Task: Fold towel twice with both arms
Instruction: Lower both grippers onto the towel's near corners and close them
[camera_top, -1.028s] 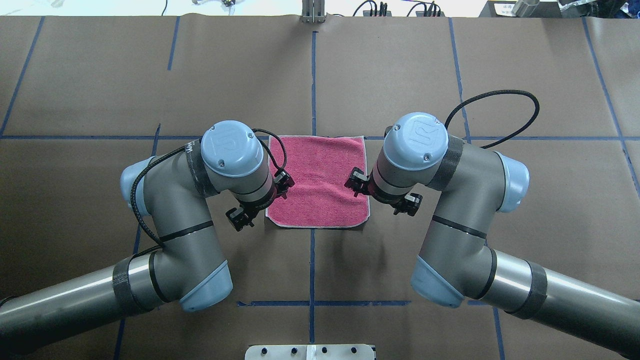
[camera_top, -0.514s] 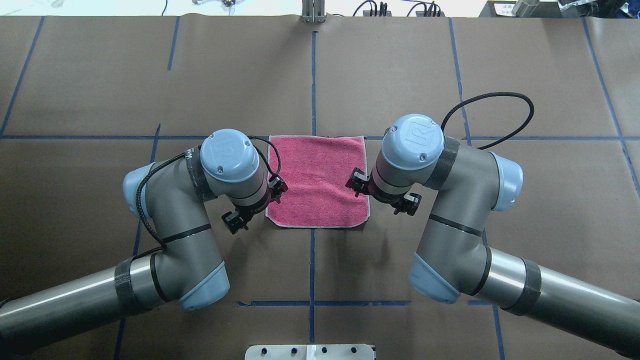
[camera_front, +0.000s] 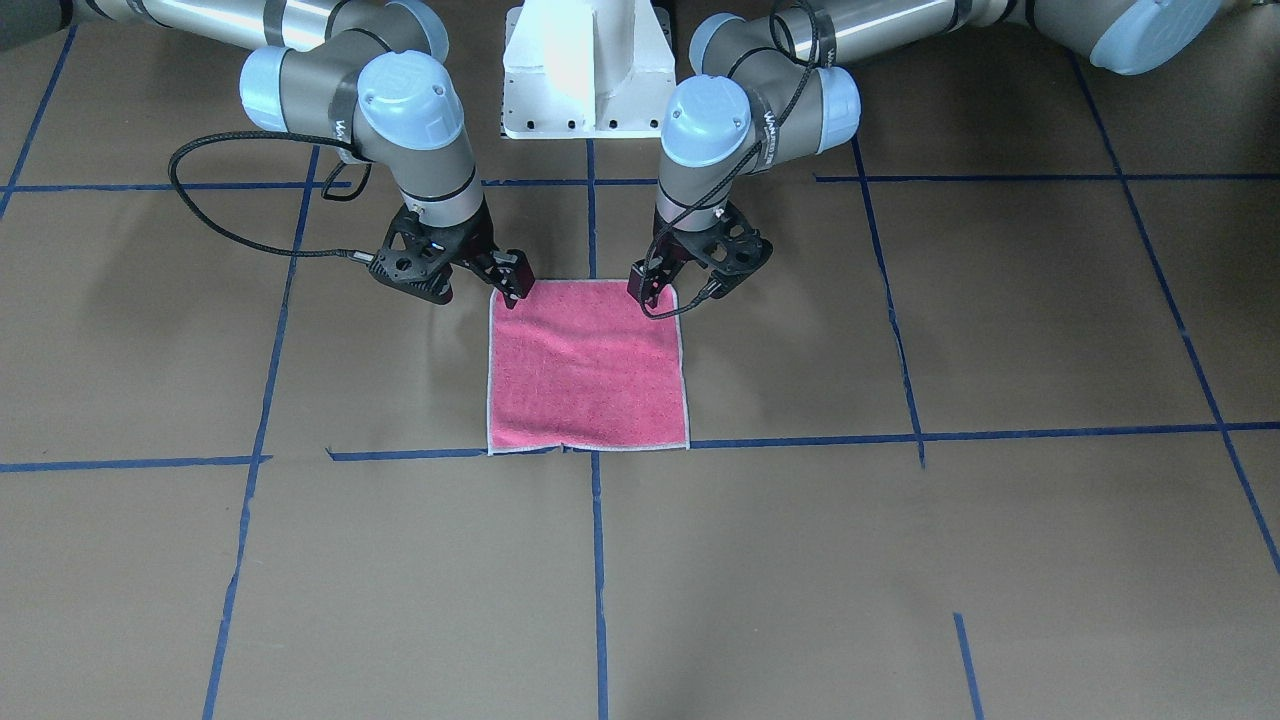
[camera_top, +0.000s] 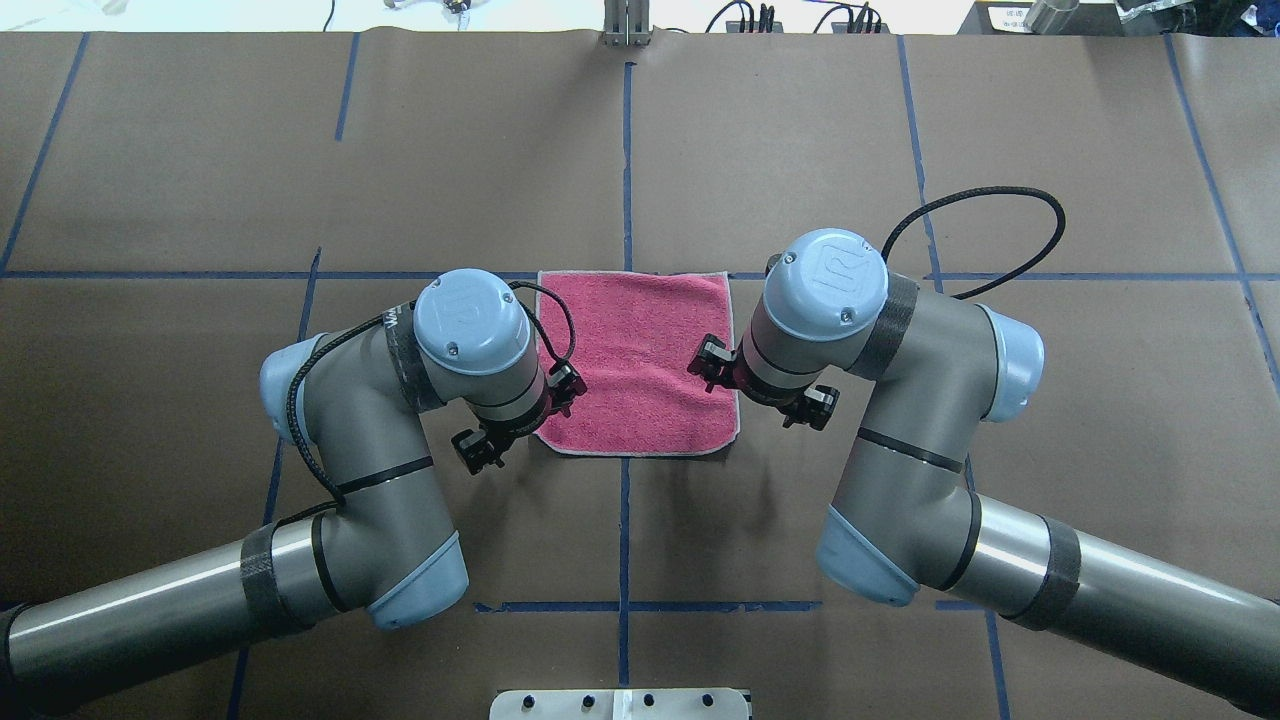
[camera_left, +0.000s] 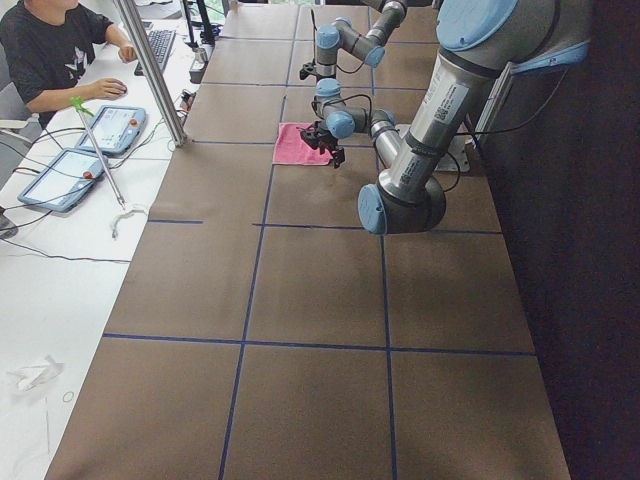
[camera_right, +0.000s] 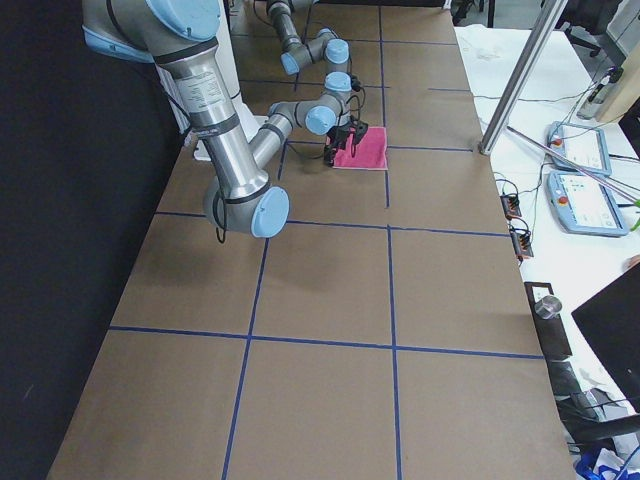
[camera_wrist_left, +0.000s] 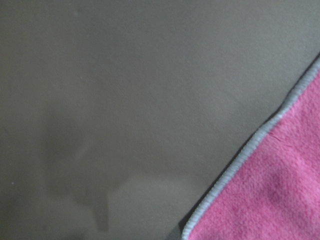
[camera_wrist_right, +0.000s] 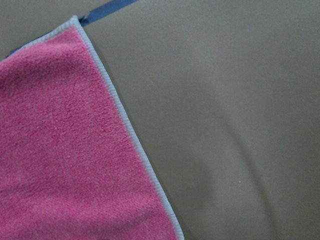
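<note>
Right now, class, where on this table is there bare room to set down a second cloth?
Free: the table beyond the far edge of the towel, and the outer squares on either side. Crowded: its robot-side corners, where the left gripper and right gripper stand open.

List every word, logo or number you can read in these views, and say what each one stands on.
"UR": embossed logo on the right arm's blue cap.
"UR": the same logo, fainter, on the left arm's blue cap.
White lettering on the left arm's black band: too small to read.
The towel: no text on it.
The tablets on the side desk: too small to read.
</note>
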